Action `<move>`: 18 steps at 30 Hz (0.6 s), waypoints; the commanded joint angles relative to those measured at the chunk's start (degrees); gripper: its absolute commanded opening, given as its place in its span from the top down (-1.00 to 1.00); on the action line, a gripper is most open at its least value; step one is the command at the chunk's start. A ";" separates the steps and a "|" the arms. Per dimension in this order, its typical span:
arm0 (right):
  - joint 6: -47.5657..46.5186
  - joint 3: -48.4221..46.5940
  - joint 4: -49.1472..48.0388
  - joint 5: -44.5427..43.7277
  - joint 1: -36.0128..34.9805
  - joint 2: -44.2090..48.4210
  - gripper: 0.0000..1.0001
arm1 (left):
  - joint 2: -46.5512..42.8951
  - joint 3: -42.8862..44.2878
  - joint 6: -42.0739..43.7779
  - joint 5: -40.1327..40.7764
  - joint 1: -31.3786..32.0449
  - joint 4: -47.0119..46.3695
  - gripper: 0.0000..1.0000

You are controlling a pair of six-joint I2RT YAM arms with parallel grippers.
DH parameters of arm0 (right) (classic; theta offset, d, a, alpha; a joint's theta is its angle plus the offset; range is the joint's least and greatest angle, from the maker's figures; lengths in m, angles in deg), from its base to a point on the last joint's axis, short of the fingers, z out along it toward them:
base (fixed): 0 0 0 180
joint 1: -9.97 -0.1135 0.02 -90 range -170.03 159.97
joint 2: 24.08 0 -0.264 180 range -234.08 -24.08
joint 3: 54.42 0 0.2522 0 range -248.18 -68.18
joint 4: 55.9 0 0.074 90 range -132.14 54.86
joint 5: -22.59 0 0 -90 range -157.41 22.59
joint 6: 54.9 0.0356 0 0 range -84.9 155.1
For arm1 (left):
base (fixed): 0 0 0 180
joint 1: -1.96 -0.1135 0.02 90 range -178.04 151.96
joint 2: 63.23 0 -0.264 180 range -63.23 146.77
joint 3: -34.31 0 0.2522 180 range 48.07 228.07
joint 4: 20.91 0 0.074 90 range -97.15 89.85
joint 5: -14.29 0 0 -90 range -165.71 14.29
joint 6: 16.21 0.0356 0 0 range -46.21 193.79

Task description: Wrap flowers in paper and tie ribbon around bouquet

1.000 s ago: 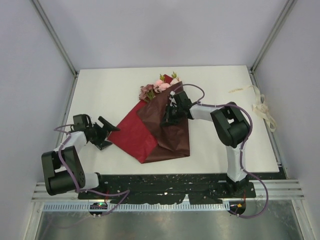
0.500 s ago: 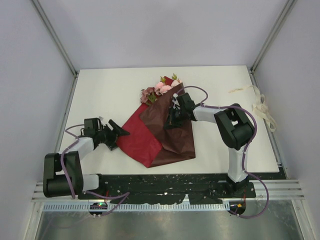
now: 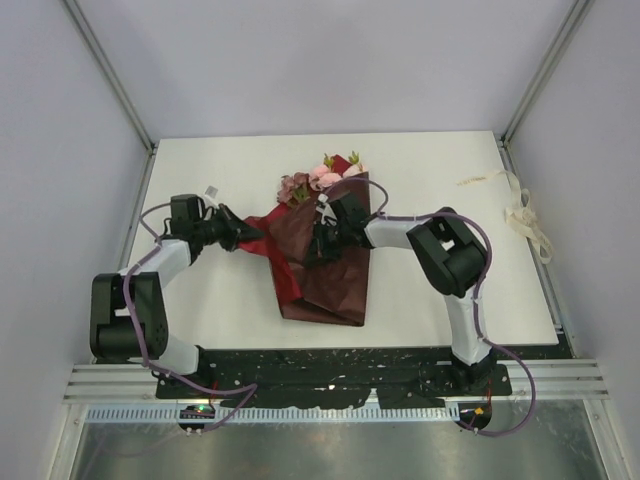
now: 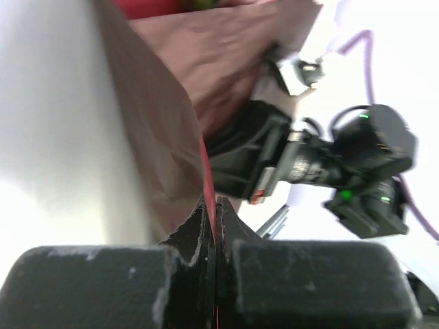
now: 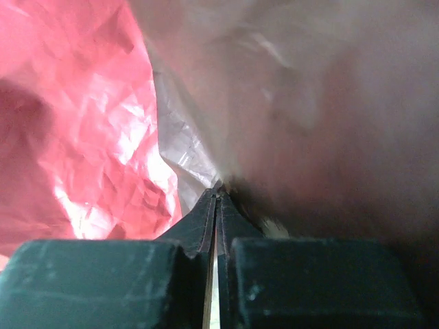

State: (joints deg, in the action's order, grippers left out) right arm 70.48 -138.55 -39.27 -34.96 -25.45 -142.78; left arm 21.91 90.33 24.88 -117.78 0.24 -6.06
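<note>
The maroon paper (image 3: 325,285) lies folded over in the middle of the table, with the pink flowers (image 3: 318,178) and green leaves poking out of its far end. My left gripper (image 3: 243,232) is shut on the paper's left corner; the left wrist view shows the red sheet edge (image 4: 185,123) pinched between the jaws (image 4: 215,212). My right gripper (image 3: 320,243) rests on top of the fold, shut on the paper (image 5: 315,103) where the flap comes into its jaws (image 5: 217,197). The cream ribbon (image 3: 522,213) lies far right. The stems are hidden under the paper.
The white table (image 3: 200,180) is bounded by grey walls with metal posts at the back corners. The ribbon lies at the table's right edge, away from both arms. The right arm's black wrist (image 4: 309,161) shows close in the left wrist view.
My left gripper shut on the paper's left corner and carried it up and right. My right gripper carried its flap leftward, and the paper is now folded narrower over the flowers.
</note>
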 commanded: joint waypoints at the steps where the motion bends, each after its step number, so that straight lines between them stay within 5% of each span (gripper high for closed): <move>1: -1.01 -4.77 -0.32 -0.37 -1.32 -6.54 0.87 | -1.03 4.75 -5.41 -7.33 3.54 -7.58 1.00; 9: -4.08 -6.98 0.46 -0.28 -1.32 -7.79 0.78 | 7.22 9.25 -10.50 -4.69 10.24 -13.37 1.00; 18: -5.14 -4.43 -0.15 1.65 -1.32 -5.24 0.71 | 18.56 12.65 -2.44 1.36 11.56 -1.29 1.00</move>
State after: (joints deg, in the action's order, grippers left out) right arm 68.80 -145.31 -42.50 -30.37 -26.67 -148.83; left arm 37.15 99.01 17.45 -120.01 11.00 -14.85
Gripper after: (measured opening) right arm 0.136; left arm 0.011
